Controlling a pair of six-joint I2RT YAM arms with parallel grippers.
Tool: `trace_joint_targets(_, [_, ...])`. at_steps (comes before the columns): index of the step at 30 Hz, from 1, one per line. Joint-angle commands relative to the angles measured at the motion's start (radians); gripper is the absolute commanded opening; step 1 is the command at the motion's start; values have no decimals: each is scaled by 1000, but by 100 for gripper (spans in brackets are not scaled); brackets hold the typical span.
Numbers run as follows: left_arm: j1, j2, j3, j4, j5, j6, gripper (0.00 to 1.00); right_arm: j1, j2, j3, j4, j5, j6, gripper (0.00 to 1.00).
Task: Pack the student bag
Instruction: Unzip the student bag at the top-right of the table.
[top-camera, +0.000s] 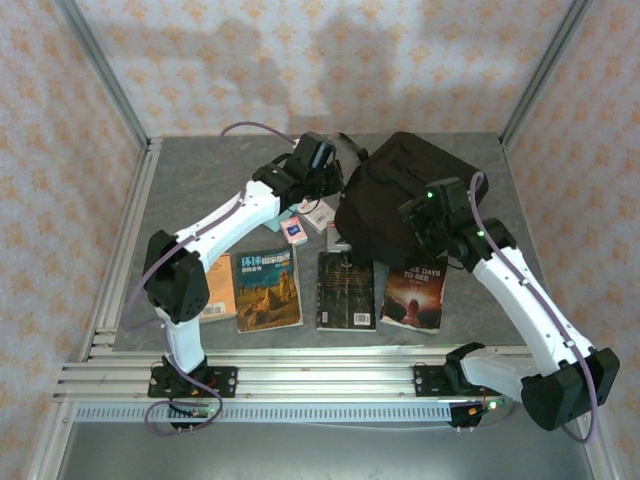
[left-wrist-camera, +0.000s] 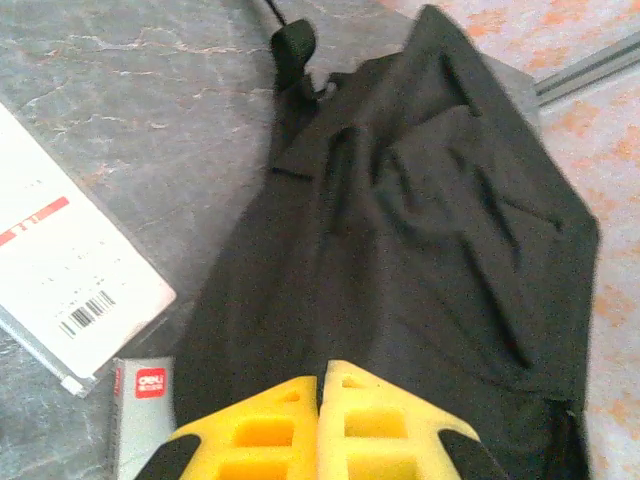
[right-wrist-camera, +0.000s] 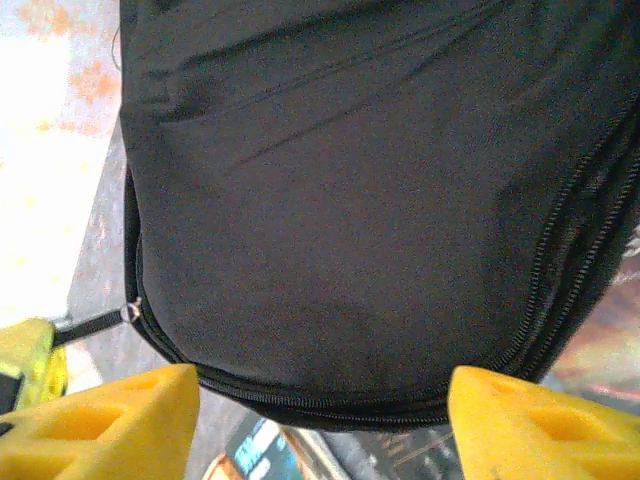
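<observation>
Top view: the backpack (top-camera: 395, 195) lies on the table (top-camera: 200, 190). The left claw (top-camera: 318, 165) hangs at its left flank, the right claw (top-camera: 432, 222) over its near edge, with a row of books (top-camera: 345, 290) in front of it.

Left wrist: yellow fingers (left-wrist-camera: 270, 435) clenched tight on the backpack's zipper pull, and a barcoded white card (left-wrist-camera: 60, 270) left of the backpack.

Right wrist: fingers (right-wrist-camera: 110, 420) spread wide, released, with the backpack's zipped edge between them.

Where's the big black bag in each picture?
Top view: the student bag lies far centre-right, behind the books.
Left wrist: student bag right of centre, beyond the left gripper.
Right wrist: student bag across the top, above the right gripper.
Shared landmark: the grey table.
</observation>
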Motion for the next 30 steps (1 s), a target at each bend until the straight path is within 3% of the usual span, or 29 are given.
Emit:
trace_joint_targets(1, [-23, -43, -3, 31, 13, -34, 0, 44, -24, -48, 56, -58, 250, 74])
trace_joint_targets(2, [-31, -50, -3, 31, 13, -37, 0, 62, -32, -64, 79, -50, 296, 82])
trace_joint_targets(4, [-45, -63, -2, 26, 4, -38, 0, 85, -42, -90, 115, -47, 365, 87])
trace_joint_targets(16, [-90, -129, -63, 29, -52, -55, 0, 251, -69, -130, 136, 33, 559, 85])
trace_joint_targets(23, [-95, -133, -69, 30, -59, -61, 0, 271, -91, -202, 170, 87, 626, 84])
trace_joint_targets(30, [-103, -158, -89, 32, -95, -50, 0, 270, 13, -258, 273, 178, 688, 85])
